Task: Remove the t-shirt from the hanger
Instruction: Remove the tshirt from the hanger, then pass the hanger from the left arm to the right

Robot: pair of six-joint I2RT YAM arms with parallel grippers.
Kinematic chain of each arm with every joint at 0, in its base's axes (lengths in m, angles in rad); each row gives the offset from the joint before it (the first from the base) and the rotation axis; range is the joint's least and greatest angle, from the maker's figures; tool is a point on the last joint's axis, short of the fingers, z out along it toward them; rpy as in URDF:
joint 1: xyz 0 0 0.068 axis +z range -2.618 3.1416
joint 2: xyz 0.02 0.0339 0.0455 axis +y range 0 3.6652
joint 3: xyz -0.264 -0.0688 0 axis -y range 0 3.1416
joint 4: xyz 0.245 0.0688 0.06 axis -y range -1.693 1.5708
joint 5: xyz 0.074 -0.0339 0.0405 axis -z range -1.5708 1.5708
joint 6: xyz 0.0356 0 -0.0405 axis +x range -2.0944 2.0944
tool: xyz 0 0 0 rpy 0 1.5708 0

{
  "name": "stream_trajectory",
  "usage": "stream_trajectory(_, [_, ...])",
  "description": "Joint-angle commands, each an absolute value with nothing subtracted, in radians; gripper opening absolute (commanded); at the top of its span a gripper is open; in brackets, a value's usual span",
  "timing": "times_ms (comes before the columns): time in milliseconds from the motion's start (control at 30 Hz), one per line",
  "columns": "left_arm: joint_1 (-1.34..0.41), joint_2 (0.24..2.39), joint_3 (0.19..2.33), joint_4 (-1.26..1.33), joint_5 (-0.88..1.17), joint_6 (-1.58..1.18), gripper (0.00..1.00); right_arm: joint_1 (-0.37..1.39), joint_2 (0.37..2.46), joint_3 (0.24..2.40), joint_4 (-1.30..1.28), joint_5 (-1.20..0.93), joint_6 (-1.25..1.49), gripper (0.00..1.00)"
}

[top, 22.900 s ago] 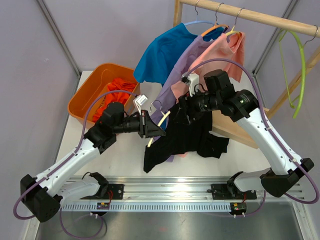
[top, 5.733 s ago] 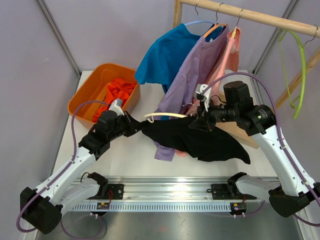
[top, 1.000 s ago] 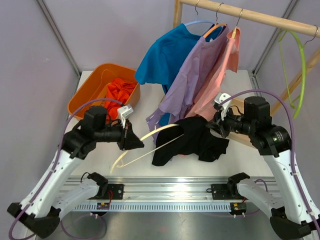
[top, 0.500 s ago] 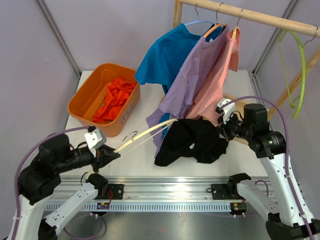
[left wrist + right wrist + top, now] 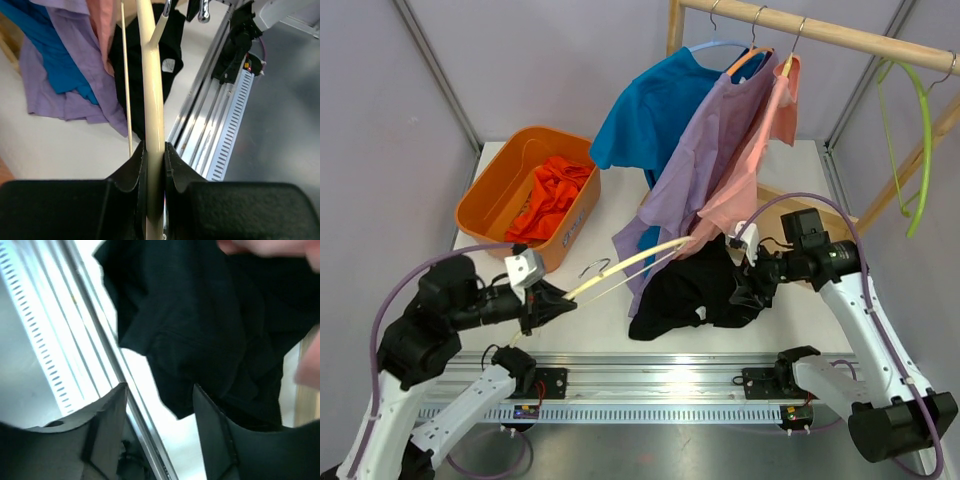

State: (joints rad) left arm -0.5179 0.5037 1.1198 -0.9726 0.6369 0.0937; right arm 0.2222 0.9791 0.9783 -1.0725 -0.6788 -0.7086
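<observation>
The job looks nearly done: the black t-shirt (image 5: 705,290) lies on the white worktop (image 5: 810,165), free of the long cream hanger (image 5: 620,268) clamped in the left claw (image 5: 154,150), and the right claw (image 5: 159,389) stands apart

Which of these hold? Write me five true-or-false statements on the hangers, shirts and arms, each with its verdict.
1. The left gripper is shut on the cream hanger. True.
2. The black t-shirt hangs from the wooden rail. False: it lies crumpled on the table.
3. The right gripper clamps the black t-shirt. False: its jaws stand apart, empty.
4. Three shirts hang on the wooden rail. True.
5. The green hanger carries a shirt. False: it is bare.
</observation>
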Motion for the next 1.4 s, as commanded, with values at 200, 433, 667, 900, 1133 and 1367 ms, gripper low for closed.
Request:
stream_trajectory(200, [-0.529, 0.725, 1.103, -0.844, 0.9, 0.17, 0.0, 0.221, 0.833, 1.259, -1.569, -0.958, -1.141, 0.69])
stream_trajectory(433, [-0.684, 0.856, 1.163, -0.806, 0.891, 0.215, 0.0, 0.219, 0.877, 1.298, -1.631, -1.106, -1.193, 0.73])
stream_trajectory(667, [-0.793, 1.026, 1.25, -0.784, 0.867, 0.253, 0.0, 0.221, 0.974, 1.399, -1.632, -1.169, -1.111, 0.76])
stream_trajectory(900, [-0.798, 1.16, 1.359, -0.807, 0.828, 0.374, 0.0, 0.313, 1.008, 1.338, -1.628, -1.161, -1.051, 0.71])
stream_trajectory(1133, [-0.798, 1.262, 1.466, -0.859, 0.847, 0.439, 0.0, 0.4, 0.97, 1.282, -1.413, -1.014, -0.849, 0.67])
stream_trajectory(1367, [-0.798, 1.25, 1.479, -0.903, 0.887, 0.501, 0.0, 0.408, 0.963, 1.279, -1.367, -0.902, -0.825, 0.64])
